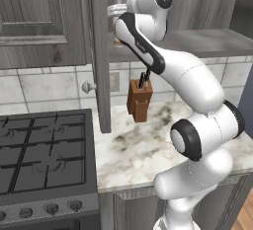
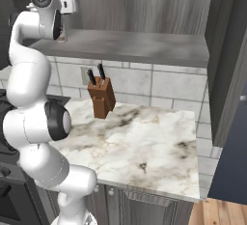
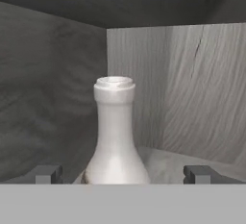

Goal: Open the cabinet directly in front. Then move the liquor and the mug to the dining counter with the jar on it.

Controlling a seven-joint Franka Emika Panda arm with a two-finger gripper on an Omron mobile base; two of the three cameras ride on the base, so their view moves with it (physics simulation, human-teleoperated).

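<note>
Kitchen corner, rendered. White arm (image 1: 197, 100) raised from the base and reaching up into the open cabinet (image 1: 207, 41) above the worktop. Gripper (image 3: 123, 174) spread wide, tips (image 3: 48, 174) set well apart on either side of the liquor (image 3: 115, 136), not touching it. Nothing clamped.

Seen from the hand: pale cream bottle standing upright on the grey cabinet shelf, close to a back corner, with wood-grain walls behind and to the side. Neck and rimmed mouth centred between the fingers; lower body cut off at the bottom edge. From the left base view, just the bottle's top and a strip of its body peeking out beside the arm's upper link, next to the edge of the swung-out door (image 1: 101, 56). Small round knob (image 1: 88, 87) visible on that door.

Below the cabinet: marble worktop (image 2: 144, 147) with grey-brown veins, tiled backsplash (image 2: 159, 86) behind. Brown knife block (image 2: 102, 97) standing on the worktop near the wall, dark handles sticking up. Black stove (image 1: 39, 150) with grates to the left of the worktop, row of dials along its front. Another cabinet door (image 1: 34, 17), shut, above the stove.
</note>
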